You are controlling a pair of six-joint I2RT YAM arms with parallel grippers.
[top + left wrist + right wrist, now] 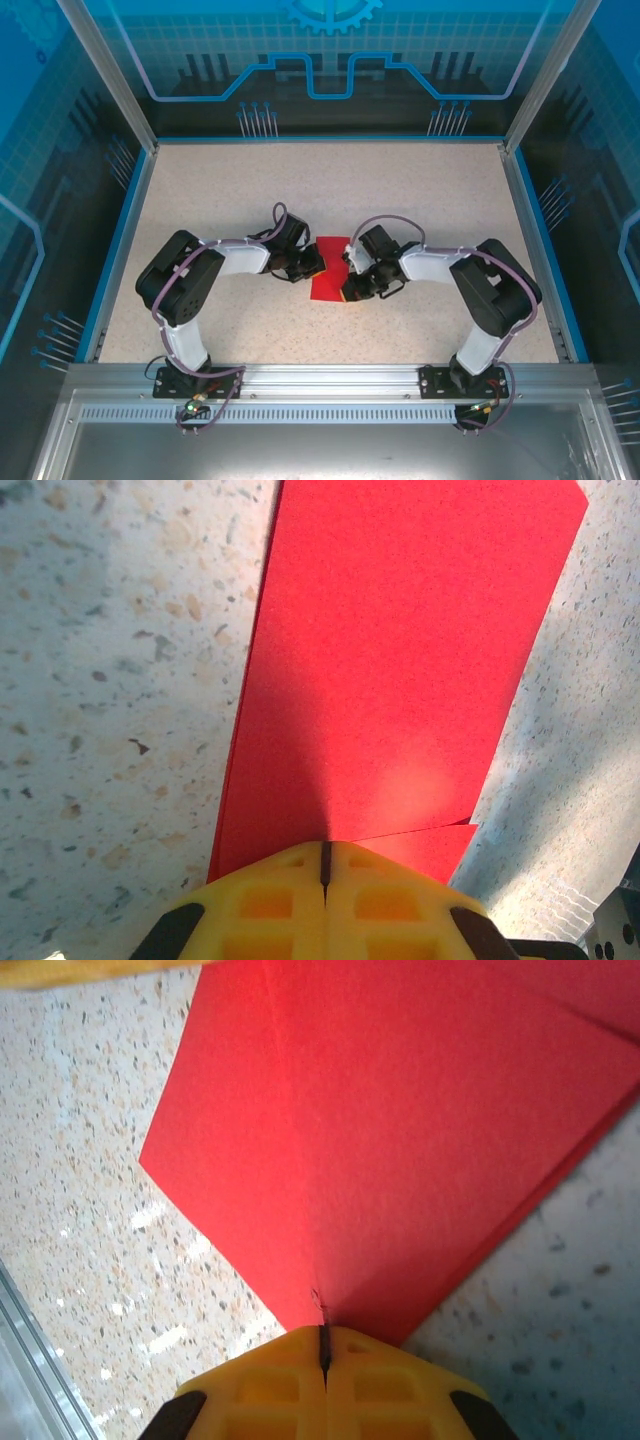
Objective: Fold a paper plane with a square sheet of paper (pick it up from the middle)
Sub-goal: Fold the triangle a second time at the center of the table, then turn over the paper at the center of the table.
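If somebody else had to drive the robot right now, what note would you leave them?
Left tool: shut, tips at an edge of the bright red paper sheet.
Right tool: shut, tips at a pointed corner of it.
Paper: flat on the speckled table, mid-table, between both tools.
Done: some folds; layers and a crease show.
Left: the rest of the folding; it is not a slim dart yet.

Red paper (400, 650) (folded) against closed jaws
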